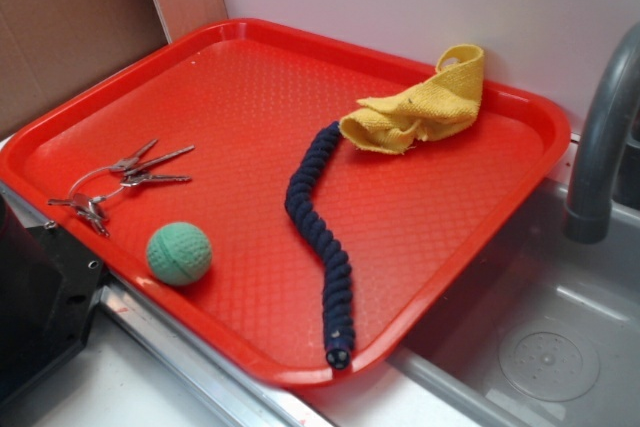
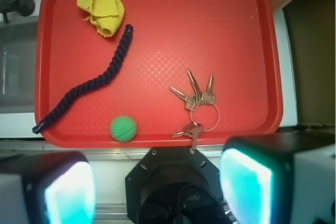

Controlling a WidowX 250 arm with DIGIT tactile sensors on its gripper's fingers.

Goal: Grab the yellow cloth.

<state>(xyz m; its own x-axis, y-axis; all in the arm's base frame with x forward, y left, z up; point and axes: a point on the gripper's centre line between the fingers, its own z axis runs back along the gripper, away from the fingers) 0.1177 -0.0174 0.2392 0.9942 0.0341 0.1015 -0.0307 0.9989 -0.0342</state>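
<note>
Fingers [image 2: 157, 187] apart; one yellow cloth [image 1: 418, 104], one ball [image 1: 179, 253].

On the tray [image 1: 520, 112], the cloth [image 1: 420, 107] touches the rope's [image 1: 318, 217] far end.

red tray [image 1: 90, 127], navy rope [image 1: 315, 237], keys [image 1: 125, 179], green ball [image 1: 179, 253]

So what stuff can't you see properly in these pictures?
- Yellow cloth: the wrist view's top edge cuts off its far end.
- Gripper: both fingers are cut off by the wrist view's bottom edge and blurred.
- Keys: their teeth are too small to read in either view.
- Faucet: cropped by the exterior view's right edge.
</note>
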